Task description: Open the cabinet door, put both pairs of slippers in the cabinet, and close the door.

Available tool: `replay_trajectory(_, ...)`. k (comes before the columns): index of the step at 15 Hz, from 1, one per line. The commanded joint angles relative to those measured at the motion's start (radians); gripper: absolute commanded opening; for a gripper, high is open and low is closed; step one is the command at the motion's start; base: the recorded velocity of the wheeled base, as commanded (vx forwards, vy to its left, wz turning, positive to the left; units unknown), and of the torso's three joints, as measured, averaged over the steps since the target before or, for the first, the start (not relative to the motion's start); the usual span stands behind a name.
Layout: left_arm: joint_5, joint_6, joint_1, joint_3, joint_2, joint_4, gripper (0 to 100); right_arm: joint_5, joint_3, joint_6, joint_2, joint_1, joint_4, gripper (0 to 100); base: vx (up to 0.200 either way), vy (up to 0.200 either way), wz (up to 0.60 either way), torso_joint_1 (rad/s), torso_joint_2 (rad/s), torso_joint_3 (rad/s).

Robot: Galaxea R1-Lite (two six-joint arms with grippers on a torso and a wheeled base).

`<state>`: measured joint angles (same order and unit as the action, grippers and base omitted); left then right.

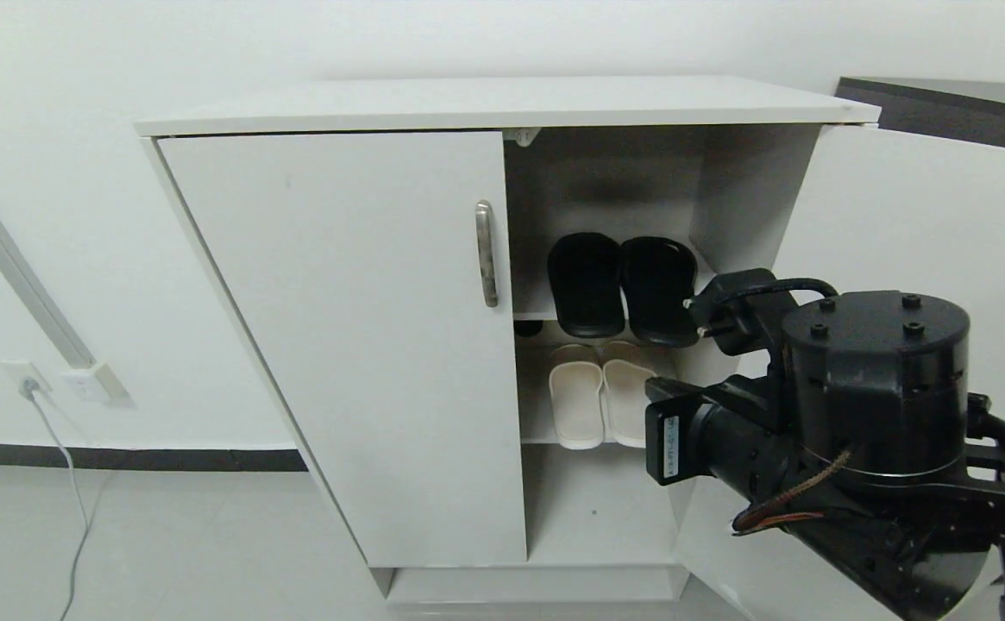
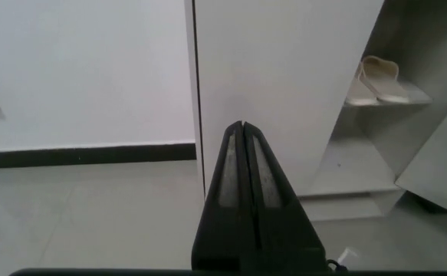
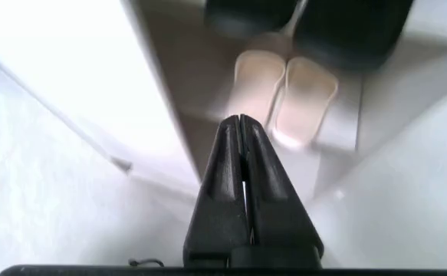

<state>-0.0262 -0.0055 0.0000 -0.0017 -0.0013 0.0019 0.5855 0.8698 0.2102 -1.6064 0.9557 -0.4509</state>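
We see the white cabinet (image 1: 502, 103) standing against the wall with its left door (image 1: 338, 345) shut, a metal bar handle (image 1: 486, 254) near that door's inner edge; the right door (image 1: 916, 241) is swung wide open, baring the right-hand compartment; inside, the pair of black slippers (image 1: 623, 285) lies side by side on the upper shelf, and the pair of cream slippers (image 1: 597, 392) lies side by side on the shelf directly below, both pairs with one end at the front edge of their shelf; the bottom compartment floor lies beneath them. The right arm (image 1: 856, 405) sits in front of the open door, near the lower right of the opening; in its wrist view we find the right gripper (image 3: 241, 120) with its two fingers pressed together on nothing, pointing toward the cream slippers (image 3: 288, 96), with the black slippers (image 3: 307, 15) on the shelf over them. In the left wrist view the left gripper (image 2: 242, 126) likewise has its fingers pressed flat against each other and carries nothing; it points at the shut left door (image 2: 284, 77), low above the pale floor (image 2: 77, 215), and the cream slippers (image 2: 378, 80) show on their shelf beyond the door's edge. On the wall well apart from the cabinet we note a socket (image 1: 23, 375) with a grey cable (image 1: 71, 483) hanging from it.
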Motion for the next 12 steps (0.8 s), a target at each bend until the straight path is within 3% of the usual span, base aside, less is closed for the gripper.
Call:
replay_trajectory(1, 0.0, -0.001, 0.0, 0.0, 0.001, 0.001, 0, 0.0, -0.021, -0.008, -0.01, 0.0, -0.003, 0, -0.2, 0.0, 0.0, 0.002, 0.0, 0.007)
replay_trajectory(9, 0.0, -0.002, 0.0, 0.0, 0.001, 0.001, 0, -0.013, -0.032, -0.009, -0.03, -0.014, -0.009, 0, -0.2, 0.0, 0.0, 0.002, 0.0, 0.002)
replay_trajectory(12, 0.002, -0.002, 0.0, 0.0, 0.001, 0.0, 0, -0.016, -0.035, -0.009, -0.03, -0.015, -0.009, 0, 0.0, 0.0, 0.0, 0.0, 0.0, 0.0)
